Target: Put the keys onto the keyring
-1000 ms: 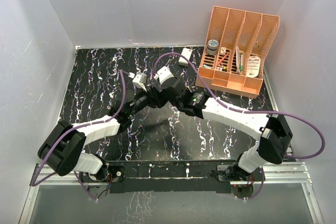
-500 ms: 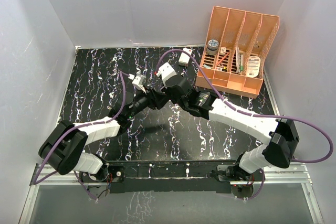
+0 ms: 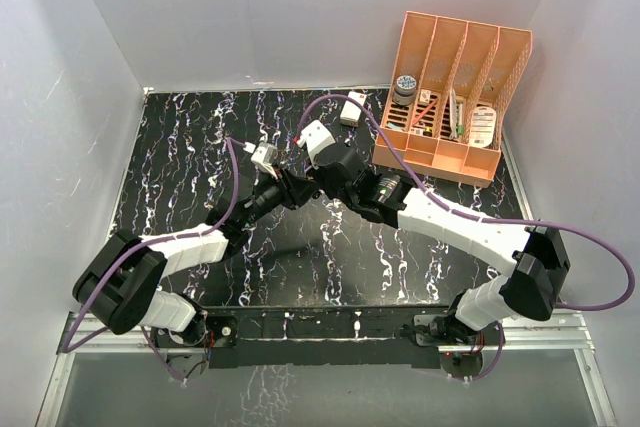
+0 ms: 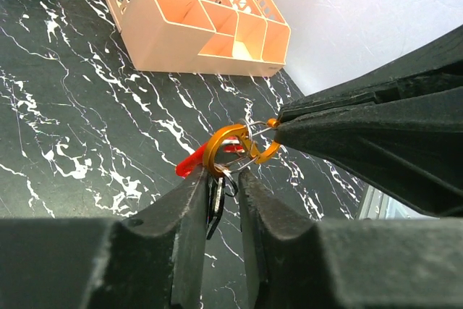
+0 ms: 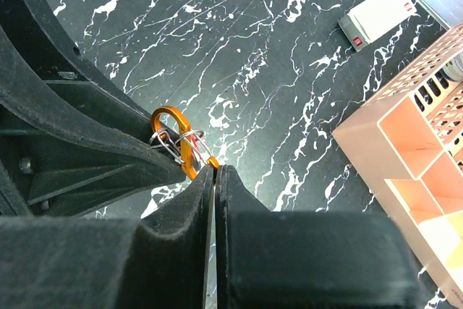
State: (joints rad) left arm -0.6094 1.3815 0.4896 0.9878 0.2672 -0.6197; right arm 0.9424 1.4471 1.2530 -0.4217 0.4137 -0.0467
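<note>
- keyring: thin orange ring at the centre of the left wrist view, held clear of the table between the two grippers; it is tilted, one end to the lower left and the other to the upper right
- left gripper: comes in from the bottom edge of the left wrist view; its fingers stand narrow with a slim gap between them; the lower-left end of the keyring sits at the fingertips and touches the left-hand tip; a firm pinch cannot be told
- right gripper: bottom centre of the right wrist view; its fingers are pressed together and clamp the other end of the keyring right at the tips
- red-headed key: juts out at the lower left of the keyring, just above the left gripper's fingertip; whether it is threaded on cannot be told
- black-headed key: hangs below the keyring, inside the gap between the left gripper's fingers
- wire loops: small and silvery, lying across the orange band in the right wrist view
- table: black with white veins; the grippers meet over its upper middle in the top view
- organiser: orange and slotted, upper right of the top view, well apart from the grippers
- white box: small, just left of the organiser, at the back edge of the table
</note>
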